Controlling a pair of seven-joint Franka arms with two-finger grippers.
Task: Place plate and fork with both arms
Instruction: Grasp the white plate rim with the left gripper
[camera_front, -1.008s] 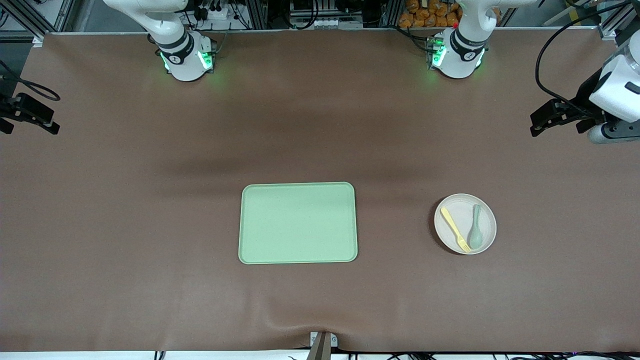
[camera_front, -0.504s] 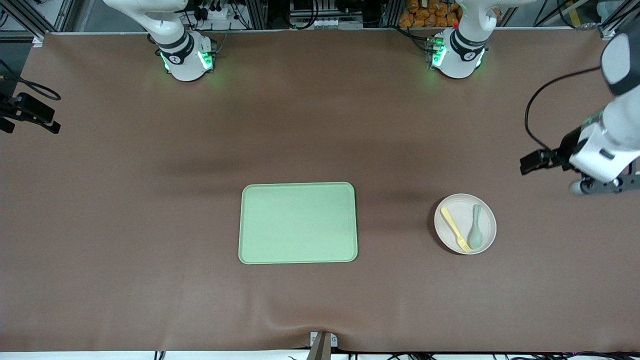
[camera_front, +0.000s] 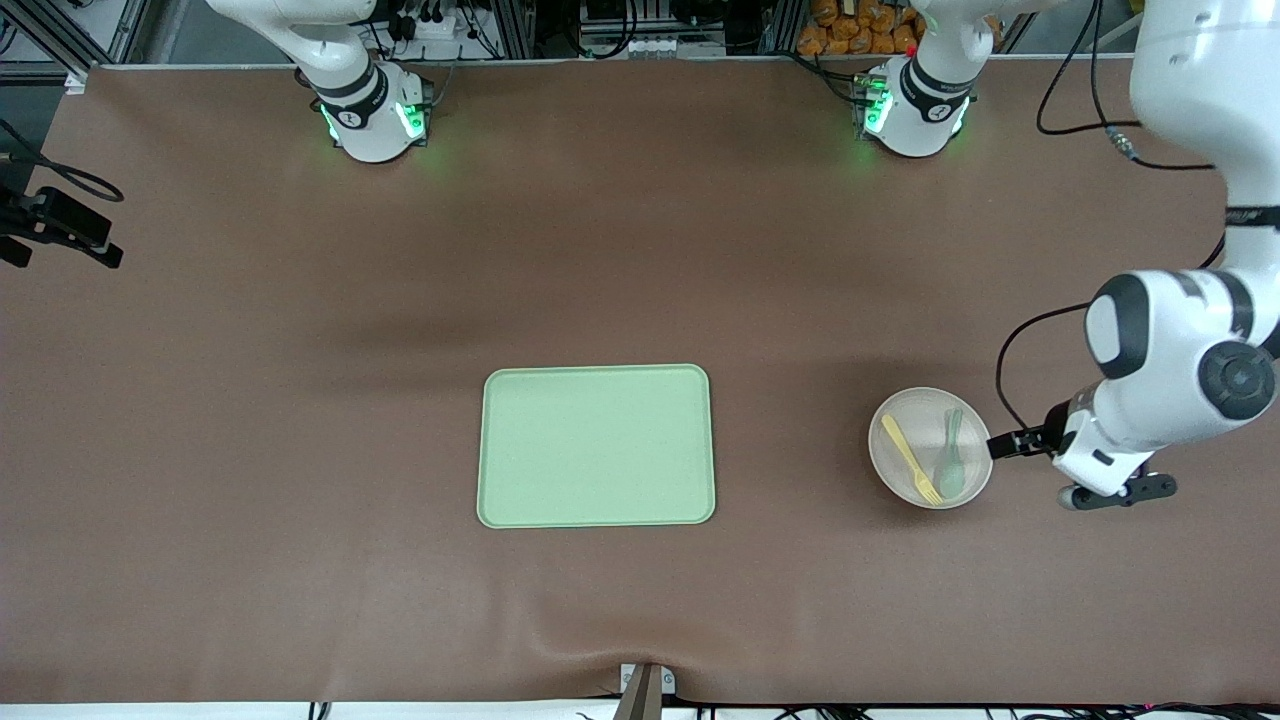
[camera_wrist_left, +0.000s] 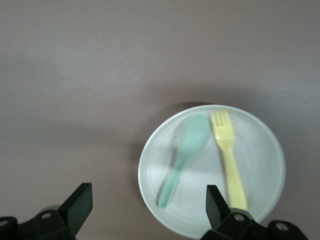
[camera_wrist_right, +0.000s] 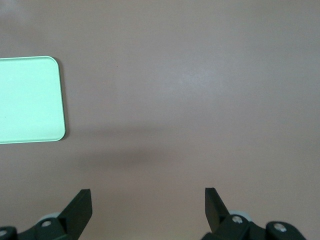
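Left hand (camera_front: 1010, 443) wide open, empty, still well above the plate (camera_front: 900, 468); right hand (camera_wrist_right: 148, 210) likewise open, empty.

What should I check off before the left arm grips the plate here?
1. Left end effector open: ok.
2. Left end effector at the plate rim, toward the left arm's end of the table: not yet, still coming down.
3. Yellow fork and green spoon lying in the plate: ok.
4. Rim between the fingers: cannot tell.
5. Green tray bare: ok.
6. Right end effector open, waiting over the table: ok.
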